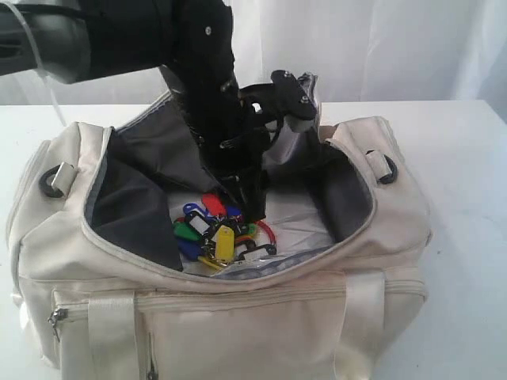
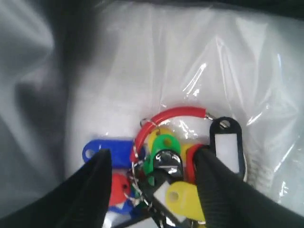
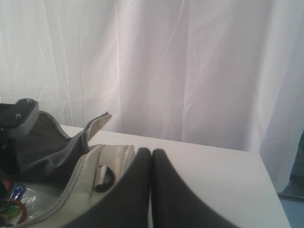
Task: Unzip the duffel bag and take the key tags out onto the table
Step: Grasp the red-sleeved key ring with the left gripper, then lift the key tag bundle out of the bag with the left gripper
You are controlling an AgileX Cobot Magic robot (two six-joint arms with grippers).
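Observation:
The cream duffel bag (image 1: 261, 317) stands unzipped on the white table (image 1: 467, 158), its dark grey lining showing. The key tags (image 1: 215, 231), in red, blue, green, yellow and black, lie on the bag's floor near the front wall. My left gripper (image 1: 252, 207) reaches down inside the bag. In the left wrist view it (image 2: 153, 156) is open, its black fingers either side of the key tags (image 2: 166, 152), the fingertips still above them. My right gripper (image 3: 151, 154) is shut on nothing, held over the table (image 3: 213, 175) beside the bag's end (image 3: 114, 156). It is outside the exterior view.
Clear crinkled plastic (image 2: 156, 71) covers the bag floor under the tags. A red ring (image 2: 175, 114) loops off the bunch. Black D-rings (image 1: 386, 168) sit at both ends of the bag. A white curtain (image 3: 190, 61) hangs behind the table.

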